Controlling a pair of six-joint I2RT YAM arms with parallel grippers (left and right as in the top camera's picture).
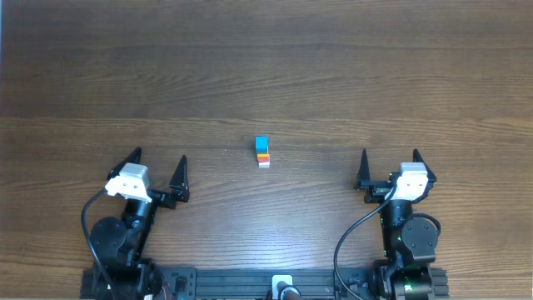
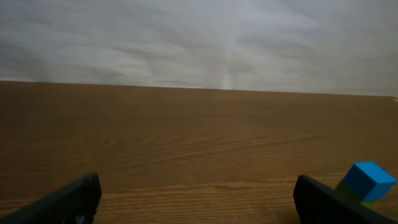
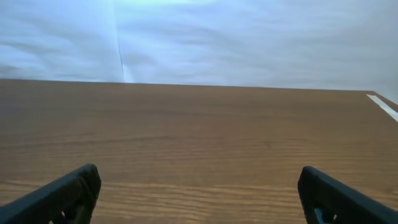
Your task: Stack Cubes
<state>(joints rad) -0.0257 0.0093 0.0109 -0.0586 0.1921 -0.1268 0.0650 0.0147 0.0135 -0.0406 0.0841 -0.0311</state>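
A small stack of cubes (image 1: pixel 262 152) stands upright at the middle of the wooden table, with a blue cube (image 1: pixel 261 143) on top, an orange one (image 1: pixel 263 156) under it and a white one (image 1: pixel 264 163) at the bottom. My left gripper (image 1: pixel 159 158) rests open near the table's front left, well apart from the stack. In the left wrist view (image 2: pixel 196 196) the blue cube (image 2: pixel 370 180) shows just past one finger, which partly hides the cubes beneath it. My right gripper (image 1: pixel 390 157) (image 3: pixel 199 190) is open at the front right, with nothing between its fingers.
The wooden tabletop (image 1: pixel 266 75) stretches bare behind the stack and to both sides. A pale wall (image 3: pixel 249 37) rises beyond the table's far edge. A white strip (image 3: pixel 385 106) lies near one far corner.
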